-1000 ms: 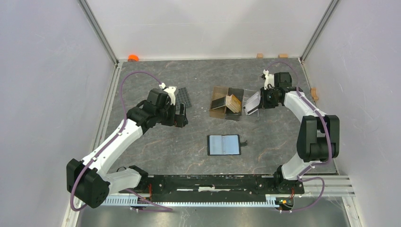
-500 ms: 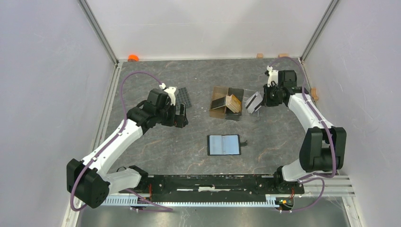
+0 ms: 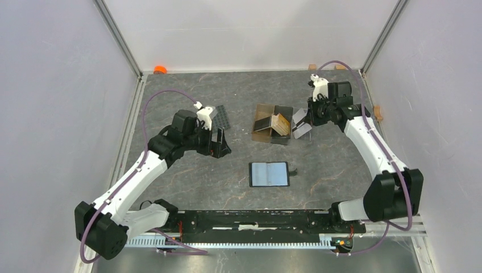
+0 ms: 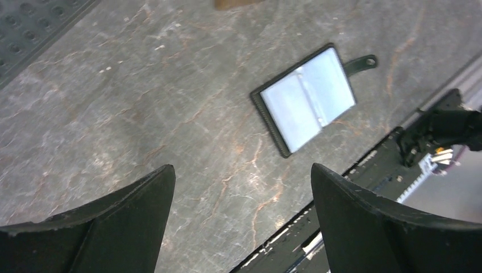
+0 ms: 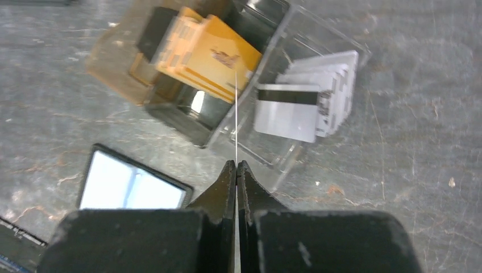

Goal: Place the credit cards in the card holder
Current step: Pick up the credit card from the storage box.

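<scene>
Tan-orange credit cards [image 5: 210, 57] stand fanned in the black box [image 5: 108, 68] at the far middle of the counter [image 3: 324, 162]. A batch of whitish cards [image 5: 301, 105], 1 of them with a dark stripe, leans in the clear tray [image 5: 273, 156] that touches the box's right side.

The card holder [image 3: 269, 174] lies open with its pale blue-grey inside up. It is nearer the arm bases than the box and well apart from it, with its little strap tab pointing right. I can see nothing slotted into it, so I count 0 cards in and all of the filling still to do.

The right gripper [image 5: 236, 165] hovers over the tray with its jaws clenched tight. A thin card [image 5: 236, 114] seems to stick out from between the tips, showing only as a pale line because it is seen edge-on (I would not swear to it). If that reading is right, the 1st card is in hand, but it has yet to be carried across to the holder and slid into a pocket.

The left gripper [image 4: 241, 185] hangs over bare counter to the left of the holder, jaws spread wide and grasping nothing. A black gridded mat [image 3: 223, 116] lies just beyond it on the far side.

Judging by both stacks, nearly the whole job remains.
</scene>
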You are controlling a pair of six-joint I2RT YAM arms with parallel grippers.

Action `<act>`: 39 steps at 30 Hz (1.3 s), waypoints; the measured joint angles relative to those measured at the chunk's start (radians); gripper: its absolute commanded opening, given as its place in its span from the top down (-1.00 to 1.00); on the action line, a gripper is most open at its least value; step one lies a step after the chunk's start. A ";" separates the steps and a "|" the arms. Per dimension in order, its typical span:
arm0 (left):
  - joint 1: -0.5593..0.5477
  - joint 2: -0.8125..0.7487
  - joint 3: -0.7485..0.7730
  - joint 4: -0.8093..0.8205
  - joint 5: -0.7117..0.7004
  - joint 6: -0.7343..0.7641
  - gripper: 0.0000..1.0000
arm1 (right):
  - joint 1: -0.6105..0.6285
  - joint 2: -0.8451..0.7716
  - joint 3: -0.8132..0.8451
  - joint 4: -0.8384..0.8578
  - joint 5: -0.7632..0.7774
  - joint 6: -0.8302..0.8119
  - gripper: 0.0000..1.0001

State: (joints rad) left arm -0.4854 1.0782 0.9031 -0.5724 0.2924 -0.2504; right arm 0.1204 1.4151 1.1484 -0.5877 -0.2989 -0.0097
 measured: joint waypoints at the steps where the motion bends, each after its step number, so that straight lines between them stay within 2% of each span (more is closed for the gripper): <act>1: 0.000 -0.010 -0.004 0.010 0.017 0.003 -0.87 | 0.019 -0.024 0.006 -0.003 -0.004 0.000 1.00; 7: -0.020 -0.056 -0.027 0.071 0.137 0.023 -0.85 | 0.177 -0.146 0.008 -0.009 -0.053 0.005 1.00; 13: -0.076 -0.082 -0.058 0.124 0.241 0.048 -0.86 | 0.331 -0.282 -0.132 0.036 -0.219 0.041 1.00; 19: -0.150 -0.069 -0.069 0.139 0.296 0.067 -0.89 | 0.488 -0.325 -0.294 0.090 -0.371 0.081 1.00; 25: -0.208 -0.057 -0.072 0.144 0.316 0.089 -0.85 | 0.579 -0.343 -0.343 0.146 -0.477 0.107 1.00; 27: -0.234 -0.048 -0.074 0.146 0.341 0.093 -0.65 | 0.600 -0.346 -0.343 0.173 -0.504 0.114 1.00; 29: -0.256 -0.041 -0.076 0.150 0.369 0.097 -0.35 | 0.620 -0.346 -0.343 0.196 -0.529 0.119 1.00; 33: -0.298 -0.031 -0.076 0.157 0.432 0.119 0.61 | 0.636 -0.345 -0.340 0.213 -0.550 0.121 1.00; 35: -0.310 -0.028 -0.076 0.158 0.466 0.123 0.95 | 0.637 -0.344 -0.336 0.221 -0.553 0.122 1.00; 37: -0.315 -0.026 -0.076 0.161 0.499 0.132 0.96 | 0.637 -0.344 -0.336 0.231 -0.553 0.128 0.78; 39: -0.316 -0.025 -0.076 0.162 0.516 0.134 0.96 | 0.637 -0.344 -0.336 0.236 -0.552 0.139 0.13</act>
State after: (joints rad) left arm -0.8017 1.0531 0.8272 -0.4107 0.8085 -0.1165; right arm 0.7578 1.0706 0.8127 -0.3515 -0.8509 0.1295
